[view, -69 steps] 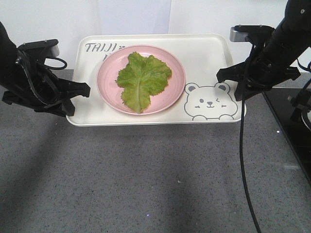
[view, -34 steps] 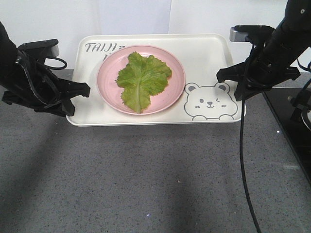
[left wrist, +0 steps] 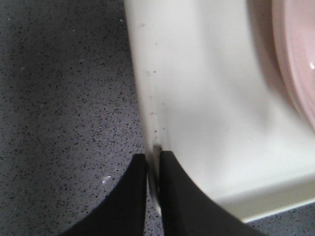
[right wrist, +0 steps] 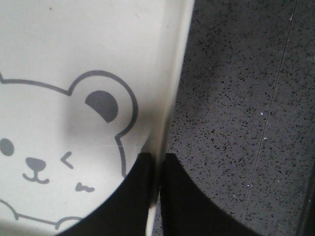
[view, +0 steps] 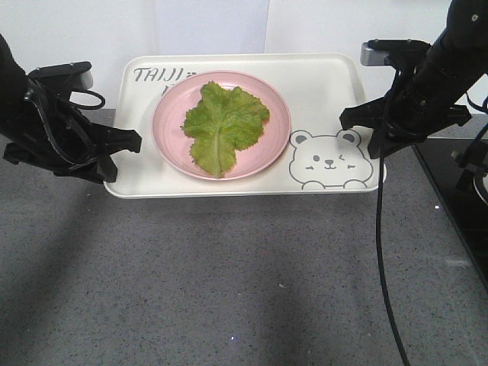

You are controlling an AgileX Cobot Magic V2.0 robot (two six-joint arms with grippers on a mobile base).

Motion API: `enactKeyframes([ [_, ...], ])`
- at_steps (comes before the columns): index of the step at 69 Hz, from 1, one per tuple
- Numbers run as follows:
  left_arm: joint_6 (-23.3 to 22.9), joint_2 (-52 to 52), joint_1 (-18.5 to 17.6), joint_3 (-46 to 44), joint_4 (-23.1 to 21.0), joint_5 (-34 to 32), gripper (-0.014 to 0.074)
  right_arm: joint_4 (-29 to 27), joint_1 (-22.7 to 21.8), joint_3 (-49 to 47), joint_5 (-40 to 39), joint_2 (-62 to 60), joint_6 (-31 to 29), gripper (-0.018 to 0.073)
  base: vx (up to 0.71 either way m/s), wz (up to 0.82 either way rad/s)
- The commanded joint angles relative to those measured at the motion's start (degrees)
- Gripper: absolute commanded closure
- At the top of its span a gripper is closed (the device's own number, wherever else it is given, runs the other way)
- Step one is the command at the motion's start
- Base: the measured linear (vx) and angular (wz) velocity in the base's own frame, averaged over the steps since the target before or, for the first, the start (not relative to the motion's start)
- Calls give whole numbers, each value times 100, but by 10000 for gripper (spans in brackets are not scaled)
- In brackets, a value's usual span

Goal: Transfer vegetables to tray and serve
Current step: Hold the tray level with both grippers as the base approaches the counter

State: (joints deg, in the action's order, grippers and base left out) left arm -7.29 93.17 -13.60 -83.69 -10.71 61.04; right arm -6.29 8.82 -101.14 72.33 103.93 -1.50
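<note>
Your left hand (left wrist: 153, 169) and right hand (right wrist: 156, 172) each pinch an opposite tray (view: 320, 84) rim; lettuce (view: 223, 126) lies on the pink plate (view: 271, 145) between them. Lettering reads "TAIJI".

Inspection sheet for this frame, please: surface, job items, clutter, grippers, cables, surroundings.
Surface: grey speckled counter.
Job items: lettuce lies on the pink plate, which sits on the tray; the tray's far edge is by the wall.
Clutter: nothing seen.
Grippers: left gripper shut on the tray's left rim; right gripper shut on its right rim beside the bear drawing.
Cables: a black cable hangs from the right arm down across the counter.
Surroundings: white wall behind; black glossy panel at far right.
</note>
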Motion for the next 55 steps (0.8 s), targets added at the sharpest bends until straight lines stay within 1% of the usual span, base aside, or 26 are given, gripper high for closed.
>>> enactKeyframes([
  [1, 147, -287, -91, -151, -295, -384, 603, -174, 27, -142, 106, -337, -151, 563, 0, 0],
  [55, 147, -287, -91, -151, -295, -384, 603, -174, 27, -142, 106, -337, -151, 563, 0, 0],
])
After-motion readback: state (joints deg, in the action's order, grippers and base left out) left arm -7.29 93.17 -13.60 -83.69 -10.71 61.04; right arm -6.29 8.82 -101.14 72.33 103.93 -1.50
